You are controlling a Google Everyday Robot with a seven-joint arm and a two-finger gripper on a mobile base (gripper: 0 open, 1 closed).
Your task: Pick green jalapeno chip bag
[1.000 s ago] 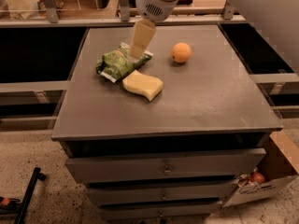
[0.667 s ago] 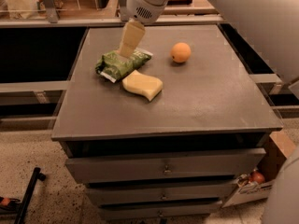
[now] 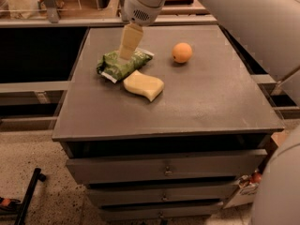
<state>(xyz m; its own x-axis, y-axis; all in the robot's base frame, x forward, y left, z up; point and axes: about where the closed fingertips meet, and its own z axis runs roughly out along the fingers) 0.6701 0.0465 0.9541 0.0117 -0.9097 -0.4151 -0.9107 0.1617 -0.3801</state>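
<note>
Your pincer (image 3: 125, 53) reaches down over the back-left part of the counter (image 3: 211, 107). Its pale tip comes down at the upper middle of the green jalapeno chip bag (image 3: 112, 67). From this angle you cannot tell whether the pincer is open, closed or already gripping the foil, nor whether it truly presses on the bag.

The bag lies flat and crinkled, slanting from lower left to upper right, with a white sealed end at each tip. It carries pale lettering, but none of it can be read, and no brand can be made out.

A pale yellow wavy sponge (image 3: 143, 85) lies just in front of the bag, its back edge touching or nearly touching the bag's near side. That crowds the near side, while the bag's left and far sides stand free. An orange round fruit (image 3: 182, 52) sits well apart to the right, level with the bag.

The white arm (image 3: 243, 18) sweeps in from the upper right and covers that corner of the view. Below the counter top are grey drawers (image 3: 165, 171) with small handles. A cardboard box (image 3: 243, 193) stands on the speckled floor at the lower right, and a black bar (image 3: 28, 196) lies at the lower left.
</note>
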